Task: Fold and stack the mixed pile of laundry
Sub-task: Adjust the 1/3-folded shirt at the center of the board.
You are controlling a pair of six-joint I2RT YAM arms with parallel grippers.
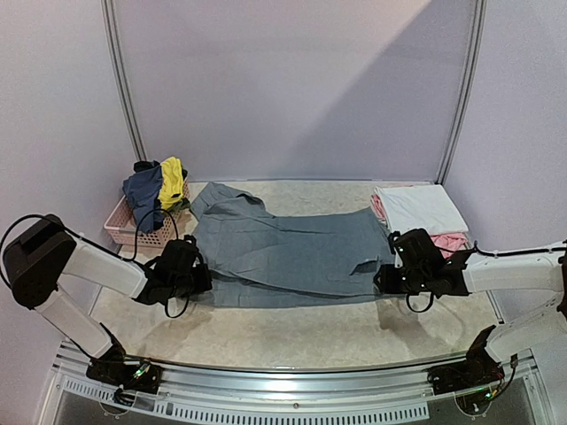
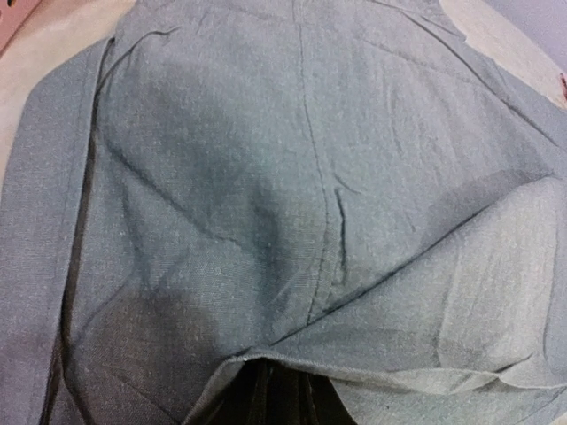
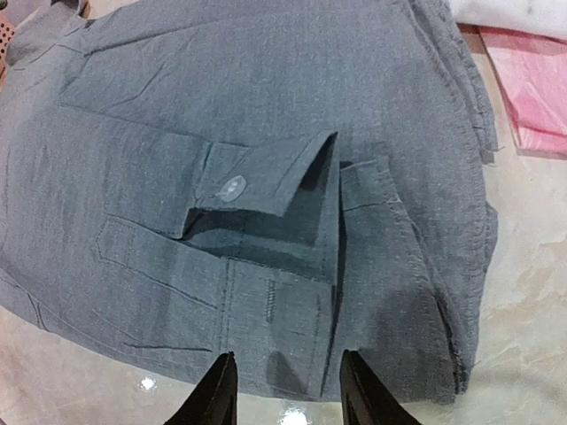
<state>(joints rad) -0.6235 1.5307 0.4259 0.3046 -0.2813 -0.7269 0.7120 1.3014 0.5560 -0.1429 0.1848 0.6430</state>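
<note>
The right fingers (image 3: 217,394) stand apart, released, low over the sleeve cuff of the grey shirt (image 1: 292,252), with the hem edge of the cloth lying flat under the gap between them and nothing pinched. Just beyond them a flap of the cuff is turned back, and a pale round button (image 3: 232,188) shows on it beside the open sleeve slit.

The left fingers (image 1: 204,278) are at the other end of the shirt, down at the near left corner. From the wrist view there the cloth drapes right over them, with creases running in toward where they sit, so I cannot tell whether they are clenched or loose.

The shirt lies spread across the middle of the surface (image 1: 292,336) between the two arms, hem to the right and shoulders to the left, mostly flat, with one part angled toward the far left.

Just beside the hem end, at the far right, a folded white piece (image 1: 421,208) rests on a pink piece (image 1: 452,241).

At the far left, a pink basket (image 1: 124,226) sits near the shoulder end, with a navy top (image 1: 142,195) and a yellow garment (image 1: 171,181) heaped in it and hanging over its rim.
</note>
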